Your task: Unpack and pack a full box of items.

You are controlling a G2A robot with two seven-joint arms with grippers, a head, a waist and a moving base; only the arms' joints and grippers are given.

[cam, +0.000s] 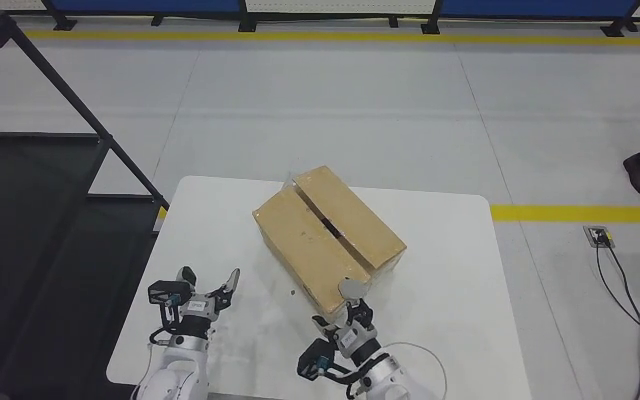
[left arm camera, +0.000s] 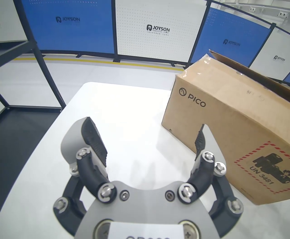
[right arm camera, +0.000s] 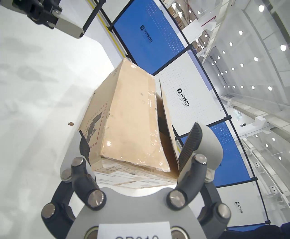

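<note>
Item 1. Rectangular brown cardboard box (cam: 330, 235) (left arm camera: 226, 117) (right arm camera: 129, 117). Stands slantwise at the middle of the white rounded-corner table (cam: 220, 240) (left arm camera: 113, 108) (right arm camera: 34, 90). Top flaps folded down along a centre seam, one long flap (right arm camera: 167, 126) (left arm camera: 244, 68) tilted slightly up. Glossy clear tape on the top face; red-dashed label (left arm camera: 267, 167) (right arm camera: 95, 126) on one long side.

Item 2. Left gripper (cam: 208, 280) (left arm camera: 145, 126) (right arm camera: 56, 20). Hangs over bare tabletop near the table's front-left edge, beside the labelled side of the box and apart from it. Fingers spread wide, nothing between the ribbed black pads (left arm camera: 95, 138).

Item 3. Right gripper (cam: 345, 305) (right arm camera: 139, 135). Sits at the box's nearest corner, fingers spread wide and straddling that corner: one down the labelled side, the other above the raised flap. Contact with the cardboard possible but hard to confirm from these angles.

Item 4. Small brown speck (right arm camera: 70, 123) (cam: 291, 292) on the table just beside the box; kind unclear.

Surroundings: black metal frame (cam: 80, 110) (left arm camera: 45, 68) to the left of the table, blue and white perforated panels (left arm camera: 140, 29) (right arm camera: 154, 40) behind, yellow floor line (cam: 560, 212).
</note>
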